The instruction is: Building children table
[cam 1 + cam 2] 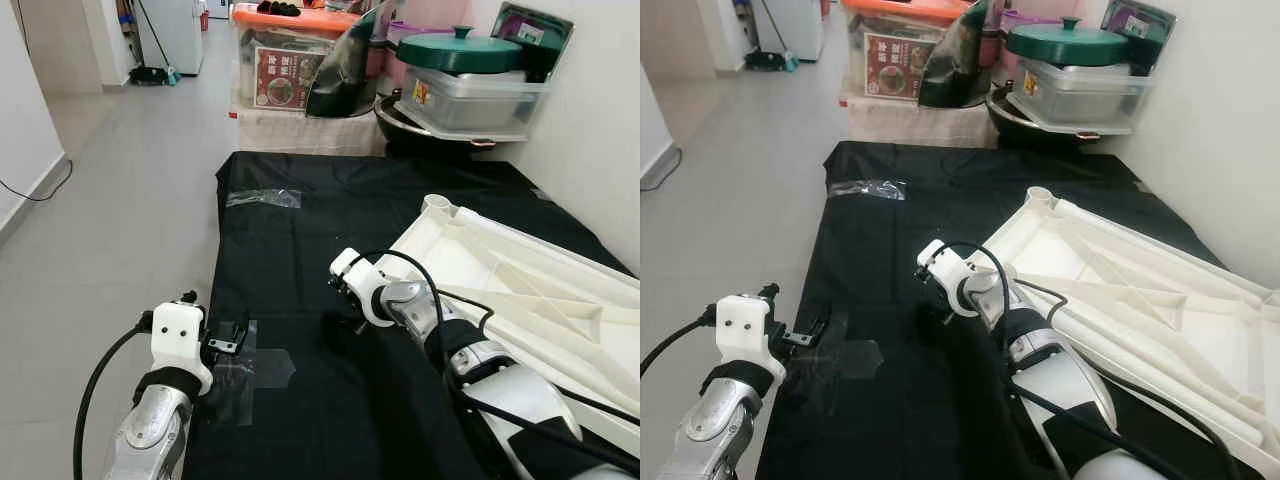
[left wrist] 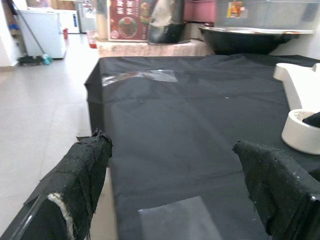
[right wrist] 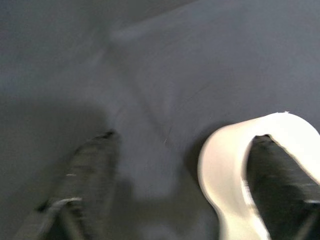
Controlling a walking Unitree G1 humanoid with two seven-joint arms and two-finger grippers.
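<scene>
Black cloth (image 1: 330, 250) covers table beside grey tiled floor (image 1: 120, 190). White tabletop (image 1: 530, 290) lies underside-up on cloth's right part. Storage boxes (image 1: 470, 90) stacked beyond cloth's far edge. Right gripper (image 3: 175, 170) spread, one finger inside tabletop's corner socket (image 3: 225, 165). Left gripper (image 2: 175, 170) spread over cloth's left edge.

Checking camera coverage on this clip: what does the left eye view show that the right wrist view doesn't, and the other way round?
Left eye view alone: much of the white tabletop lying underside up, the storage boxes beyond the sheet, the grey floor, and the left pincer at the sheet's edge over clear tape.

Right wrist view alone: one finger of the right pincer sits inside a white round socket, the other outside it.

Both: the black sheet.
</scene>
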